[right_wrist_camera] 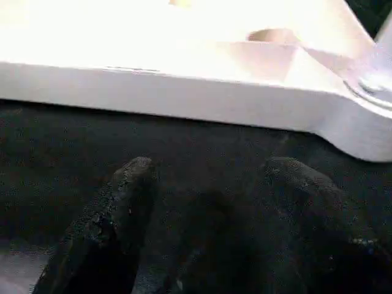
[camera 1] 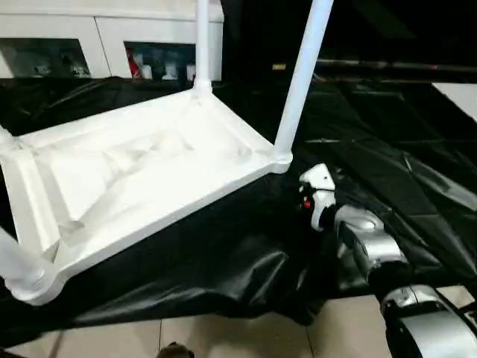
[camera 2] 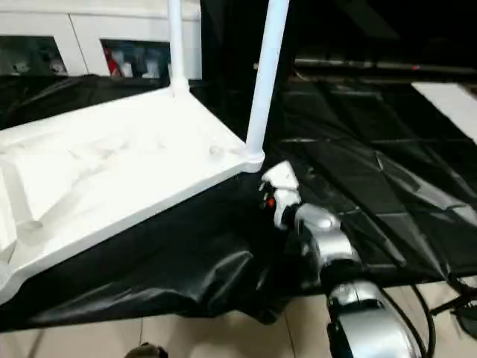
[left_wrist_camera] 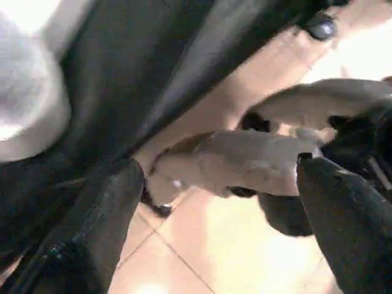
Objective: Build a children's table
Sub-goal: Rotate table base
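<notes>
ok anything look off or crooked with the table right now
Nothing stands out. The top lies upside down on the black sheet, and the legs in its sockets, like the near right one, look seated. The leg leans in the picture, though that may be the camera angle.

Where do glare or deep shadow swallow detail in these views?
Left eye view: light washes out the table top, so its ribs barely read, while the black sheet stays dark with thin shiny creases. Right wrist view: the table top glares white, and the right gripper nearly merges with the dark sheet. Left wrist view: bright reflections on the floor tiles.
</notes>
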{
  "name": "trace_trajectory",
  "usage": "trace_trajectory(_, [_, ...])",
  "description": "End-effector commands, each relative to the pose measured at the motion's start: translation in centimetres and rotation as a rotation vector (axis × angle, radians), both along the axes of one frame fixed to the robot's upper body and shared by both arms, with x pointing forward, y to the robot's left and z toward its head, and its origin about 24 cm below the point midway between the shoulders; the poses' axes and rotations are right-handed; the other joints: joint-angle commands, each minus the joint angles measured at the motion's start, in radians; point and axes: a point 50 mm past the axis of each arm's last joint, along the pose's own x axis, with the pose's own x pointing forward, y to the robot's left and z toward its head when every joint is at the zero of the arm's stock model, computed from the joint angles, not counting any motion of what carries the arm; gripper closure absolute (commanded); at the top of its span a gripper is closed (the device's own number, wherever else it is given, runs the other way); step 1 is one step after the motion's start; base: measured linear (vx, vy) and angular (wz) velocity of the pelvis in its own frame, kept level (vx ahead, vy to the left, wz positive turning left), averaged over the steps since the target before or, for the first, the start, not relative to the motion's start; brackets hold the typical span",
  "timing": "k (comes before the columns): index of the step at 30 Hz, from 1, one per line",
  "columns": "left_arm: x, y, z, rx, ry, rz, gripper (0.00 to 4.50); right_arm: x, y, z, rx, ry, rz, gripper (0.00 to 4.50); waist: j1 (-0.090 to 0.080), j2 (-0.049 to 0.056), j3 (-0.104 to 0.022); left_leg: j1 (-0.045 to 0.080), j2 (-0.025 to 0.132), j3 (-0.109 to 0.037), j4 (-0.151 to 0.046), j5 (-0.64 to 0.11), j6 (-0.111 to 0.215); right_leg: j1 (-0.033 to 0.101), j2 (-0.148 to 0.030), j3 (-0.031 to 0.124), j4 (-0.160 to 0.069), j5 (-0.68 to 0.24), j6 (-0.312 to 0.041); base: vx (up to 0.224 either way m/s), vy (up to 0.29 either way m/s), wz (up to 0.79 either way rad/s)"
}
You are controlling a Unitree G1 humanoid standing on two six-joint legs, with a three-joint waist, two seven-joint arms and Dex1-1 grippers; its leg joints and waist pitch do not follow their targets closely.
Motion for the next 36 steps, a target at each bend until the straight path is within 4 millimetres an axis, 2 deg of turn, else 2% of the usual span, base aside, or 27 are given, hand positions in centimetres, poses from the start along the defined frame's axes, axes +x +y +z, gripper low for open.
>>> trace_trajectory(1, [0.4, 1.1, 1.2, 0.034, -0.049, 0.020, 0.03, 0.1, -0.2, 0.6, 0.009, -0.022, 0.003, 1.33, 0.003, 0.022, -0.036, 0.036, 0.031, -0.011, -0.081, -0.541, -0.032, 0.002, -0.056, 0.052, -0.107, -0.464, -0.162, 0.000, 0.000, 0.00])
trace_trajectory(3, [1.4, 2.7, 2.6, 0.092, -0.171, 0.057, 0.03, -0.3, -0.2, 0.5, 0.016, -0.020, 0.014, 1.33, 0.010, 0.025, -0.037, 0.040, 0.029, -0.012, -0.081, -0.542, -0.033, 0.002, -0.056, 0.054, -0.109, -0.468, -0.149, 0.000, 0.000, 0.00])
trace_trajectory(5, [2.0, 3.1, 3.2, 0.095, -0.230, 0.075, 0.03, -0.5, -0.2, 0.5, 0.017, -0.018, 0.018, 1.33, 0.011, 0.020, -0.031, 0.044, 0.030, -0.016, -0.085, -0.596, -0.047, 0.001, -0.056, 0.050, -0.113, -0.514, -0.139, 0.000, 0.000, 0.00])
trace_trajectory(8, [3.5, 3.2, 4.5, 0.046, -0.370, 0.104, 0.03, -0.9, -0.1, 0.2, 0.018, -0.012, 0.022, 1.33, 0.022, 0.022, -0.033, 0.060, 0.030, -0.023, -0.087, -0.660, -0.062, -0.001, -0.061, 0.047, -0.119, -0.562, -0.131, 0.000, 0.000, 0.00])
trace_trajectory(11, [4.9, 2.8, 4.8, -0.013, -0.458, 0.127, 0.03, -1.1, 0.4, -0.1, 0.020, -0.004, 0.025, 1.33, 0.022, 0.022, -0.037, 0.057, 0.030, -0.029, -0.092, -0.678, -0.073, 0.008, -0.062, 0.043, -0.113, -0.542, -0.138, 0.000, 0.000, 0.00])
trace_trajectory(14, [5.9, 2.2, 4.1, -0.042, -0.492, 0.126, 0.03, -1.2, 0.7, -0.2, 0.024, 0.001, 0.020, 1.33, 0.022, 0.019, -0.041, 0.051, 0.029, -0.028, -0.095, -0.641, -0.070, 0.015, -0.065, 0.045, -0.110, -0.495, -0.143, 0.000, 0.000, 0.00])
trace_trajectory(15, [6.5, 1.7, 4.0, -0.073, -0.513, 0.117, 0.03, -1.2, 0.8, -0.2, 0.027, 0.003, 0.017, 1.33, 0.021, 0.015, -0.039, 0.050, 0.029, -0.027, -0.095, -0.633, -0.068, 0.015, -0.065, 0.046, -0.110, -0.493, -0.141, 0.000, 0.000, 0.00])
trace_trajectory(16, [6.5, 1.7, 4.0, -0.073, -0.513, 0.117, 0.03, -1.2, 0.8, -0.2, 0.027, 0.003, 0.017, 1.33, 0.024, 0.018, -0.042, 0.054, 0.029, -0.026, -0.095, -0.623, -0.069, 0.014, -0.065, 0.047, -0.109, -0.480, -0.146, 0.000, 0.000, 0.00])
trace_trajectory(19, [8.7, -1.2, 4.1, -0.245, -0.593, 0.070, 0.03, -1.4, 1.3, -0.6, 0.025, 0.017, 0.009, 1.33, 0.027, 0.018, -0.043, 0.063, 0.028, -0.023, -0.091, -0.635, -0.076, 0.009, -0.062, 0.046, -0.108, -0.459, -0.163, 0.000, 0.000, 0.00])
trace_trajectory(20, [9.6, -3.1, 4.4, -0.342, -0.610, 0.022, 0.03, -1.3, 1.4, -0.9, 0.011, 0.026, -0.010, 1.33, 0.024, 0.018, -0.042, 0.059, 0.027, -0.024, -0.091, -0.637, -0.077, 0.011, -0.062, 0.045, -0.105, -0.449, -0.167, 0.000, 0.000, 0.00])
trace_trajectory(21, [9.8, -3.7, 4.4, -0.374, -0.611, 0.004, 0.03, -1.3, 1.4, -0.9, 0.003, 0.029, -0.022, 1.33, 0.027, 0.018, -0.044, 0.059, 0.027, -0.024, -0.092, -0.633, -0.082, 0.013, -0.061, 0.044, -0.103, -0.435, -0.170, 0.000, 0.000, 0.00])
trace_trajectory(22, [10.4, -5.3, 4.6, -0.445, -0.606, -0.042, 0.03, -1.1, 1.4, -1.1, -0.016, 0.036, -0.059, 1.33, 0.027, 0.015, -0.045, 0.060, 0.027, -0.023, -0.090, -0.623, -0.083, 0.012, -0.061, 0.046, -0.100, -0.420, -0.173, 0.000, 0.000, 0.00])
trace_trajectory(23, [11.2, -7.6, 4.6, -0.522, -0.596, -0.119, 0.03, -0.5, 1.2, -1.3, -0.033, 0.047, -0.144, 1.33, 0.027, 0.017, -0.047, 0.060, 0.025, -0.022, -0.089, -0.614, -0.086, 0.013, -0.060, 0.046, -0.097, -0.411, -0.176, 0.000, 0.000, 0.00])
trace_trajectory(24, [11.6, -8.8, 4.6, -0.558, -0.591, -0.163, 0.03, -0.2, 1.1, -1.4, -0.041, 0.054, -0.196, 1.33, 0.036, 0.020, -0.048, 0.077, 0.024, -0.017, -0.086, -0.621, -0.096, 0.001, -0.058, 0.046, -0.104, -0.408, -0.180, 0.000, 0.000, 0.00])
trace_trajectory(25, [12.2, -10.2, 4.5, -0.591, -0.586, -0.209, 0.03, 0.1, 1.0, -1.5, -0.051, 0.058, -0.250, 1.33, 0.037, 0.019, -0.046, 0.079, 0.022, -0.015, -0.083, -0.629, -0.095, -0.003, -0.057, 0.048, -0.106, -0.412, -0.178, 0.000, 0.000, 0.00])
trace_trajectory(26, [12.6, -11.2, 4.5, -0.605, -0.584, -0.242, 0.03, 0.3, 1.0, -1.5, -0.051, 0.063, -0.281, 1.33, 0.043, 0.018, -0.048, 0.074, 0.021, -0.019, -0.085, -0.633, -0.100, 0.006, -0.060, 0.047, -0.106, -0.439, -0.154, 0.000, 0.000, 0.00])
trace_trajectory(27, [13.1, -12.2, 4.3, -0.610, -0.571, -0.279, 0.03, 0.4, 1.1, -1.5, -0.043, 0.067, -0.299, 1.33, 0.042, 0.021, -0.049, 0.068, 0.021, -0.021, -0.086, -0.629, -0.100, 0.012, -0.062, 0.047, -0.103, -0.441, -0.145, 0.000, 0.000, 0.00])
trace_trajectory(28, [13.9, -14.4, 4.0, -0.630, -0.544, -0.366, 0.03, 0.7, 1.4, -1.4, -0.034, 0.074, -0.337, 1.33, 0.036, 0.024, -0.049, 0.059, 0.020, -0.026, -0.091, -0.616, -0.105, 0.021, -0.063, 0.045, -0.103, -0.451, -0.124, 0.000, 0.000, 0.00])
trace_trajectory(29, [14.3, -15.6, 3.8, -0.650, -0.524, -0.415, 0.03, 0.8, 1.4, -1.4, -0.039, 0.081, -0.359, 1.33, 0.037, 0.026, -0.050, 0.065, 0.020, -0.024, -0.089, -0.616, -0.109, 0.017, -0.062, 0.045, -0.107, -0.455, -0.116, 0.000, 0.000, 0.00])
trace_trajectory(30, [14.3, -15.7, 3.8, -0.651, -0.524, -0.416, 0.03, 0.8, 1.4, -1.4, -0.039, 0.081, -0.360, 1.33, 0.037, 0.021, -0.051, 0.074, 0.019, -0.022, -0.085, -0.621, -0.110, 0.010, -0.062, 0.046, -0.110, -0.455, -0.115, 0.000, 0.000, 0.00])
trace_trajectory(31, [14.8, -17.5, 3.7, -0.675, -0.500, -0.480, 0.03, 0.9, 1.3, -1.6, -0.051, 0.091, -0.385, 1.33, 0.028, 0.019, -0.049, 0.056, 0.017, -0.026, -0.088, -0.597, -0.109, 0.025, -0.064, 0.044, -0.105, -0.457, -0.111, 0.000, 0.000, 0.00])
trace_trajectory(32, [14.8, -17.5, 3.7, -0.675, -0.500, -0.480, 0.03, 0.9, 1.3, -1.6, -0.051, 0.091, -0.385, 1.33, 0.026, 0.018, -0.055, 0.049, 0.019, -0.028, -0.090, -0.568, -0.111, 0.034, -0.065, 0.043, -0.100, -0.442, -0.104, 0.000, 0.000, 0.00])
trace_trajectory(33, [14.8, -17.6, 3.7, -0.676, -0.499, -0.482, 0.03, 1.0, 1.3, -1.6, -0.052, 0.091, -0.386, 1.33, 0.025, 0.017, -0.056, 0.049, 0.018, -0.026, -0.089, -0.559, -0.111, 0.032, -0.065, 0.044, -0.100, -0.433, -0.107, 0.000, 0.000, 0.00])
trace_trajectory(34, [15.0, -18.3, 3.7, -0.682, -0.489, -0.499, 0.03, 1.0, 1.2, -1.6, -0.057, 0.094, -0.394, 1.33, 0.020, 0.024, -0.056, 0.046, 0.016, -0.026, -0.087, -0.546, -0.111, 0.032, -0.065, 0.045, -0.098, -0.414, -0.111, 0.000, 0.000, 0.00])
trace_trajectory(35, [15.9, -20.8, 3.6, -0.693, -0.475, -0.563, 0.03, 1.0, 1.1, -1.7, -0.068, 0.104, -0.403, 1.33, 0.013, 0.026, -0.057, 0.044, 0.014, -0.024, -0.085, -0.516, -0.108, 0.033, -0.063, 0.046, -0.094, -0.379, -0.123, 0.000, 0.000, 0.00])
trace_trajectory(36, [16.5, -22.0, 3.6, -0.687, -0.478, -0.589, 0.03, 1.1, 1.1, -1.7, -0.069, 0.107, -0.405, 1.33, 0.013, 0.045, -0.056, 0.057, 0.014, -0.018, -0.078, -0.515, -0.103, 0.022, -0.059, 0.048, -0.099, -0.346, -0.140, 0.000, 0.000, 0.00])
